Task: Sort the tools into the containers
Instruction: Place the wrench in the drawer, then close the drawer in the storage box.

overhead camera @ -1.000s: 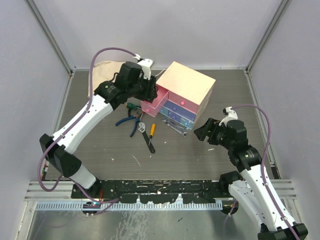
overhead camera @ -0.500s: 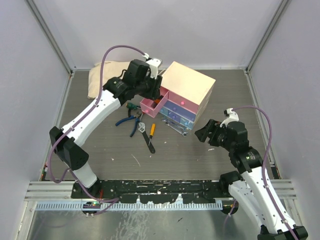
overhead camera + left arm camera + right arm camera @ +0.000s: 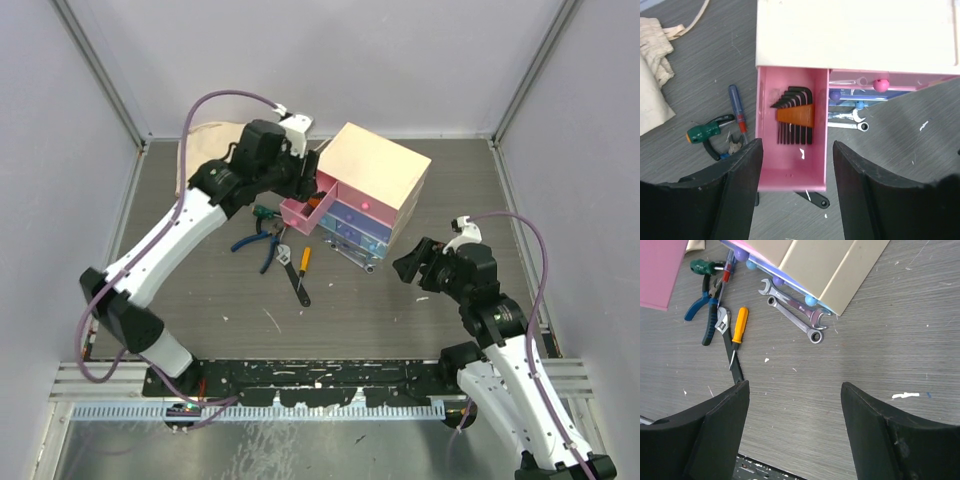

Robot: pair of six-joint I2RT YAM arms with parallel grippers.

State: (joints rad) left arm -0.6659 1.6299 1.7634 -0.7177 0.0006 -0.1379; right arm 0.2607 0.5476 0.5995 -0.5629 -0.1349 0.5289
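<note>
Nearest, the right claw [image 3: 795, 386] hung released and empty over the counter [image 3: 875, 345]. Beyond it, two silver spanners [image 3: 792, 310], the orange-handled screwdriver [image 3: 740, 322] and the blue-handled pliers [image 3: 697, 307] lay before the cream chest [image 3: 855, 30]. Farther on, the left claw [image 3: 796, 145] hovered released above the pulled-out pink drawer [image 3: 792, 175], which held a hex-key set [image 3: 795, 117].

the cream box-shaped chest [image 3: 378, 168] stands upright, its top pink plastic drawer [image 3: 791, 167] pulled out, with a set of black hex keys in an orange holder [image 3: 796, 116] lying inside. before it lie two silver spanners [image 3: 792, 317] side by side, an orange-handled screwdriver [image 3: 740, 324], a black-handled adjustable wrench [image 3: 729, 342], blue-handled pliers [image 3: 696, 309] and a stubby green-handled screwdriver [image 3: 704, 133].
</note>
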